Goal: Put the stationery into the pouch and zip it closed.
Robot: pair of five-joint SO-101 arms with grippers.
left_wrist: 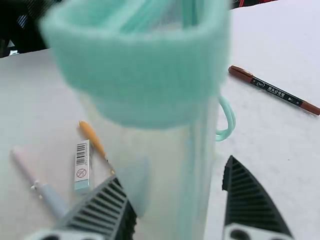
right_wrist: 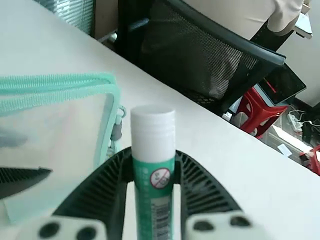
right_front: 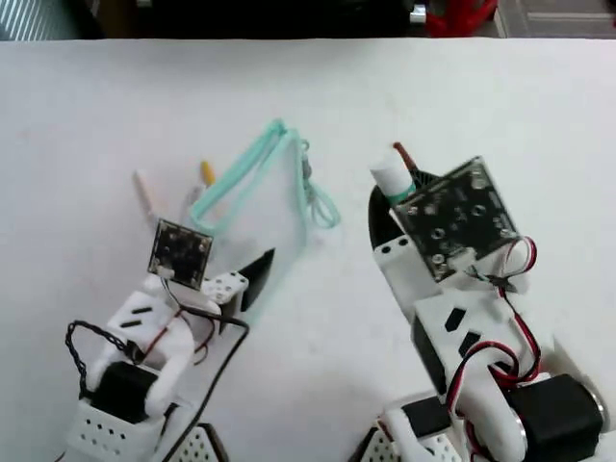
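Mint-green fabric binding of the clear plastic pouch point(left_wrist: 140, 60) sits hard against the left wrist lens. Pouch lies on the white table point(right_front: 481, 96), left of centre. In the high view its two zipper edges stand apart, so the mouth is unzipped. A mint cord loop point(right_front: 322, 207) trails from its far corner.

Left gripper point(left_wrist: 174, 172): black ribbed jaws spread wide, one on each side of the pouch's near end. One jaw is at the clear wall, the other is apart from it. Nothing clamped.

Right gripper point(right_wrist: 152, 170): jaws clenched on the white-capped, green-labelled glue stick point(right_wrist: 152, 125), cap pointing away from the wrist. It is held right of the pouch, above the table, near the cord loop.

Loose stationery on the table:
- brown-capped black pen point(left_wrist: 272, 90), right of the pouch, just beyond the glue stick's cap in the high view
- slim orange pen point(left_wrist: 92, 140), left of the pouch
- small white eraser with barcode sleeve point(left_wrist: 82, 160), just beside the orange pen
- pale pink-and-white pen point(left_wrist: 30, 172), farthest left

Surface: plain white, matte, brightly lit.

Room beyond the far edge: black mesh office chair point(right_wrist: 200, 55), red plastic stool point(right_wrist: 255, 110) behind it, window blinds point(right_wrist: 70, 10).
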